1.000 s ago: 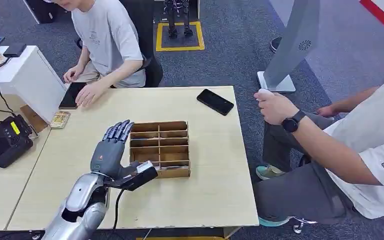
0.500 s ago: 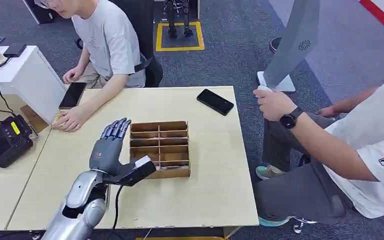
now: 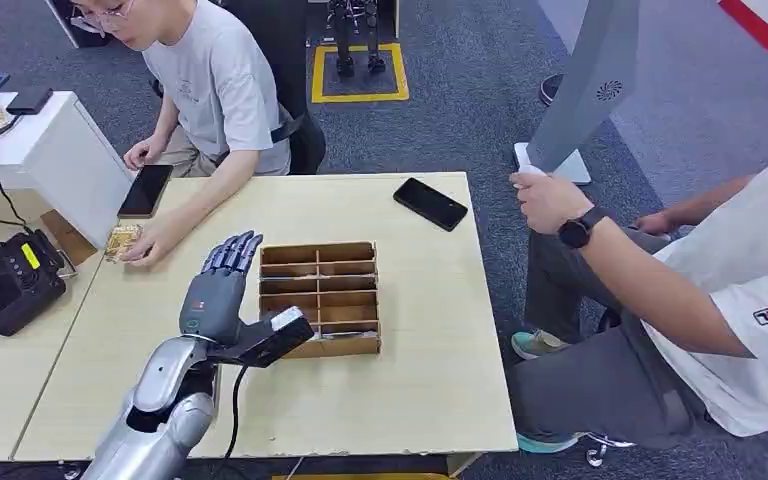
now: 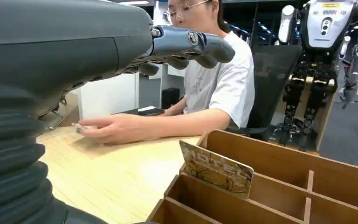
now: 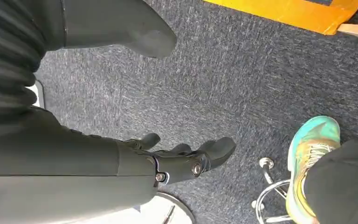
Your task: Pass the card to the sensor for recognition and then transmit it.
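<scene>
Over the table beside the organiser's left wall, left hand (image 3: pixel 215 295) hovers flat, fingers spread, holding nothing. Card (image 4: pixel 216 168) stands on edge in a wooden organiser (image 3: pixel 345 262) slot just ahead, long axis along the slot. A second card (image 3: pixel 120 240) lies under a person's hand (image 3: pixel 150 245), farther left. Right hand (image 5: pixel 186 161) hangs open, holding nothing, over floor, so left is nearer.

A robotics lab or test office: grey carpet (image 3: pixel 460 110) with a yellow-taped floor square (image 3: pixel 359 72), a humanoid robot (image 4: pixel 324 28) parked behind, people seated around a pale wooden worktop (image 3: pixel 420 300).
</scene>
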Controlling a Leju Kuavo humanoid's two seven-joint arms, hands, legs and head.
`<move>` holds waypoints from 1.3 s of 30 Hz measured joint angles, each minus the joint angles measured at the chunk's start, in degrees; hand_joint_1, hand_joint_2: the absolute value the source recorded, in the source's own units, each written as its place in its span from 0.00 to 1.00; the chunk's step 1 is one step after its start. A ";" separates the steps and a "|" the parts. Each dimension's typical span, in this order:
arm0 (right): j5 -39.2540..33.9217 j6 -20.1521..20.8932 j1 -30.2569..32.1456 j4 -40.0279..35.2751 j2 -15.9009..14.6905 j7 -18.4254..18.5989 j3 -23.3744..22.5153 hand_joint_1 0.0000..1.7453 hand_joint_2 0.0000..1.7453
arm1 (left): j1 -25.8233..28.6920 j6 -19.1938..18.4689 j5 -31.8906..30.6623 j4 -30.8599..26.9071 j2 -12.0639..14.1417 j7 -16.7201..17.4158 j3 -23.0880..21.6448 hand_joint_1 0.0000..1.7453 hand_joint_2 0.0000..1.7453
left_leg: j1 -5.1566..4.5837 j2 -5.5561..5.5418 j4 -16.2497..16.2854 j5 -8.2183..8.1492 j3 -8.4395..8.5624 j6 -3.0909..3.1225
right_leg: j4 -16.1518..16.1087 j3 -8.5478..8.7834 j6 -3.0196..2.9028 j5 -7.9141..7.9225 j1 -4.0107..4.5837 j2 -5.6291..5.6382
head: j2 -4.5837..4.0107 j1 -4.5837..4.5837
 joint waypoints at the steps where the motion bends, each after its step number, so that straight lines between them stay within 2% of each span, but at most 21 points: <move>1: 0.00 0.00 0.00 0.00 -0.02 0.00 0.04 0.00 1.00 | 0.00 0.00 0.00 0.00 0.00 0.00 0.00 0.00 1.00 | 0.00 0.00 0.00 0.00 0.00 0.00 | 0.00 0.00 0.00 0.00 0.00 0.00 | 0.00 0.00; 16: 0.00 -1.25 -0.37 2.10 -0.68 1.01 0.68 0.00 1.00 | -0.58 0.00 0.50 0.63 -0.02 0.00 0.37 0.00 1.00 | 0.00 0.00 0.00 0.00 0.00 0.00 | 0.00 0.00 0.00 0.00 0.00 0.01 | 0.00 0.00; 39: -0.07 -2.97 -1.57 5.46 -2.23 2.45 3.19 0.00 1.00 | -1.50 -0.09 0.37 3.12 -1.97 0.00 0.35 0.00 1.00 | 0.00 0.00 0.01 0.00 0.00 0.00 | 0.00 0.00 0.00 0.01 0.00 0.01 | 0.00 0.00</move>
